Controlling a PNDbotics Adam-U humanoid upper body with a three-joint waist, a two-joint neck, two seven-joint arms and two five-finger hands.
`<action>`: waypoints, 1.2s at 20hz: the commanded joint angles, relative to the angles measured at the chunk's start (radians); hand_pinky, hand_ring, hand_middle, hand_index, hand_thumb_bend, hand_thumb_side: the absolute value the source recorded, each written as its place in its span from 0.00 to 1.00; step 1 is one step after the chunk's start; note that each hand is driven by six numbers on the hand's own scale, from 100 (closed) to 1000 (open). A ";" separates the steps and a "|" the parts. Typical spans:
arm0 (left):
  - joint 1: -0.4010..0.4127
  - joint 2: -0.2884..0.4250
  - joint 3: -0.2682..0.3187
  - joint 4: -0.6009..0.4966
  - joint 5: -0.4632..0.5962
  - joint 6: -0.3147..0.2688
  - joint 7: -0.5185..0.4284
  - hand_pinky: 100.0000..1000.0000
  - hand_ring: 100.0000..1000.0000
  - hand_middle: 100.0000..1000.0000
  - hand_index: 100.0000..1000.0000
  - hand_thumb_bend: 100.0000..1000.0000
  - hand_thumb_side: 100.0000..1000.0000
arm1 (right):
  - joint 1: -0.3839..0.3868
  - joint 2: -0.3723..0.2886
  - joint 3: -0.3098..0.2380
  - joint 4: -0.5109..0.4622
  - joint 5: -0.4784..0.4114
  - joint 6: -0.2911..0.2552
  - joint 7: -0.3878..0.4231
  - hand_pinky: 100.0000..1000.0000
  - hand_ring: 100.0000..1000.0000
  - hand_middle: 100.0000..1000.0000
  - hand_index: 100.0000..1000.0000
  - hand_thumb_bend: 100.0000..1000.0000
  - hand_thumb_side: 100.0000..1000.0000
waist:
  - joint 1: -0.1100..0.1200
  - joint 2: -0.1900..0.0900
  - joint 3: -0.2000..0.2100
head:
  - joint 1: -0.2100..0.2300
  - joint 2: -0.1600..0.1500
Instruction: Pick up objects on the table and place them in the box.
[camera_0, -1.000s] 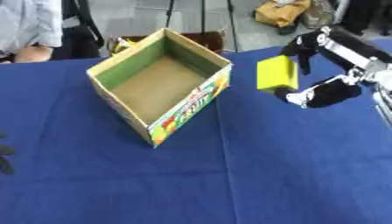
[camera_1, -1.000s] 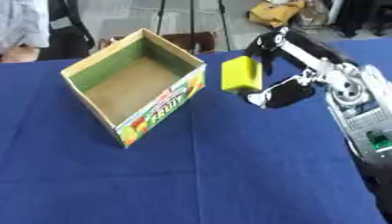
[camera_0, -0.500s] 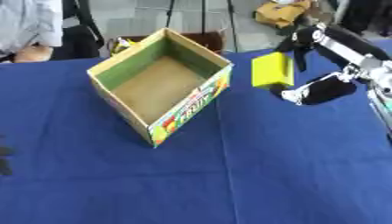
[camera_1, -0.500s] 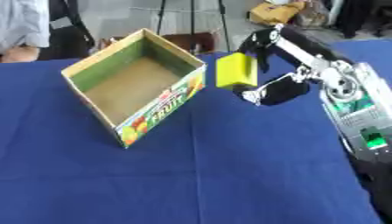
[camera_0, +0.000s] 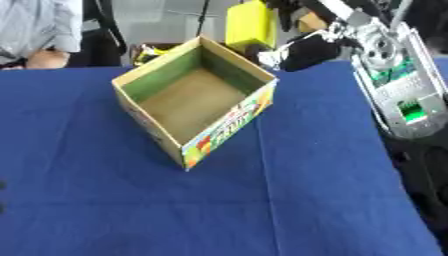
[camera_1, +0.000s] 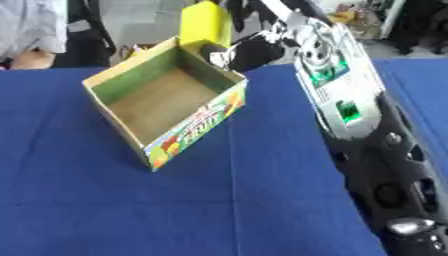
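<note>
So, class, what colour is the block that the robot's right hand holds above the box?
Yellow block, clearest in the left eye view.

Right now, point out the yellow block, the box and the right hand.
yellow block (camera_0: 248, 25), left eye view, its front face.
box (camera_0: 229, 121), left eye view, printed outer wall.
right hand (camera_0: 308, 51), left eye view, dark lower part beside the block.
</note>
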 joint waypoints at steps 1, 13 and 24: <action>-0.009 0.016 -0.007 -0.020 0.003 -0.004 -0.009 0.18 0.41 0.51 0.88 0.27 0.96 | -0.062 0.049 -0.025 0.058 0.042 0.022 -0.042 0.69 0.75 0.20 0.27 0.21 0.03 | -0.006 -0.016 0.013 | -0.013 -0.022; -0.019 0.010 -0.018 -0.020 0.005 -0.011 -0.028 0.18 0.41 0.51 0.88 0.28 0.95 | -0.135 0.153 -0.047 0.310 0.190 0.008 -0.206 0.69 0.75 0.20 0.26 0.22 0.01 | -0.027 0.016 0.083 | -0.058 -0.044; -0.027 0.004 -0.016 -0.020 0.005 -0.012 -0.030 0.18 0.41 0.51 0.88 0.27 0.95 | -0.109 0.172 -0.039 0.409 0.302 0.011 -0.230 0.68 0.75 0.20 0.27 0.19 0.00 | -0.028 0.029 0.087 | -0.063 -0.059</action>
